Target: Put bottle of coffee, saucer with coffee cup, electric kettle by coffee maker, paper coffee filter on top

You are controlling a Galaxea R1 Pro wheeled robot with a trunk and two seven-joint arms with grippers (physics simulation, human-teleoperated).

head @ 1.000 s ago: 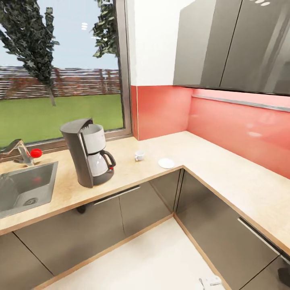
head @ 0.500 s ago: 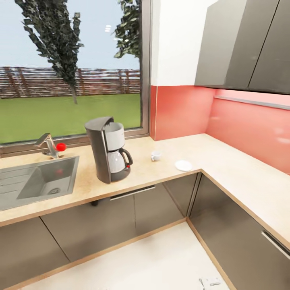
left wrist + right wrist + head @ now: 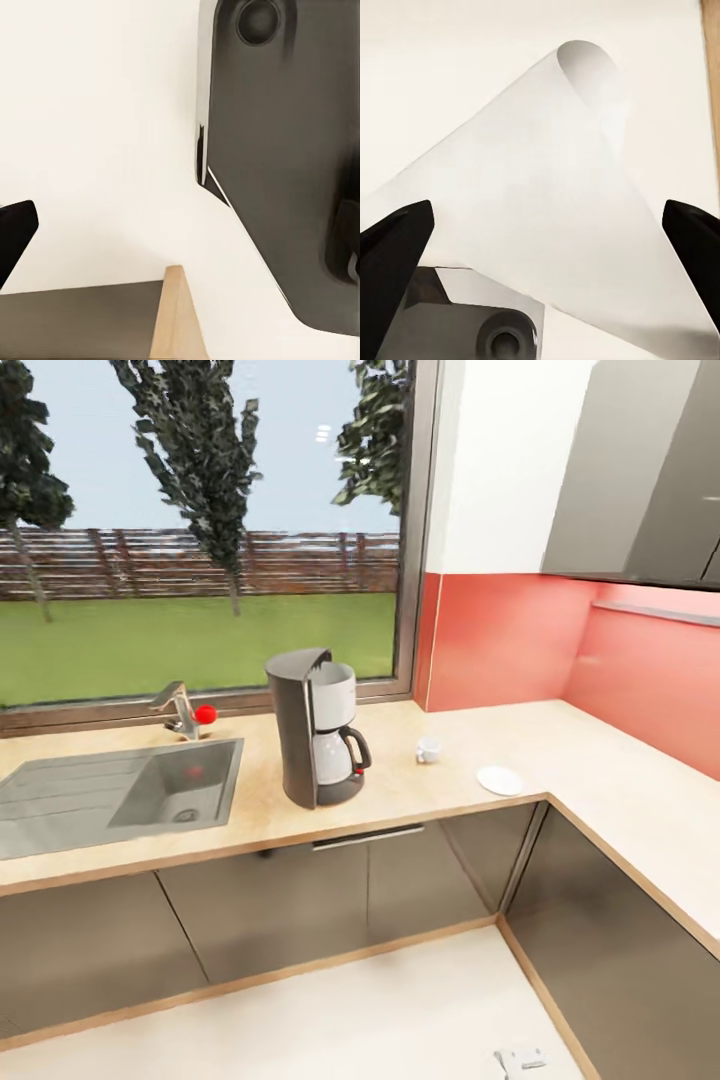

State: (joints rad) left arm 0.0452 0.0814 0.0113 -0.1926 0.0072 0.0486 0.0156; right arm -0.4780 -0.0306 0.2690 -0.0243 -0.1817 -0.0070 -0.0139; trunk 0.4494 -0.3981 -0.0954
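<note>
From the head camera, the coffee maker (image 3: pixel 318 728) stands on the countertop (image 3: pixel 420 790), with the coffee cup (image 3: pixel 429 749) at its 3 o'clock and the saucer (image 3: pixel 499 779) beyond, apart from it. The left wrist camera catches one dark fingertip (image 3: pixel 13 236) of the left gripper, so whether it is apart or together cannot be told. In the right wrist camera, the right gripper (image 3: pixel 544 240) has its fingers spread wide over pale floor.

- Counter (image 3: pixel 420 800): light wood top, L-shaped, running under the window and turning along the red wall.
- Sink (image 3: pixel 120 795): set into the counter, with a tap (image 3: pixel 180 710) behind it.
- Coffee maker (image 3: pixel 318 728): upright, just beside the sink.
- Cup (image 3: pixel 429 749): near the corner, apart from the coffee maker.
- Saucer (image 3: pixel 499 780): near the cup, not touching.
</note>
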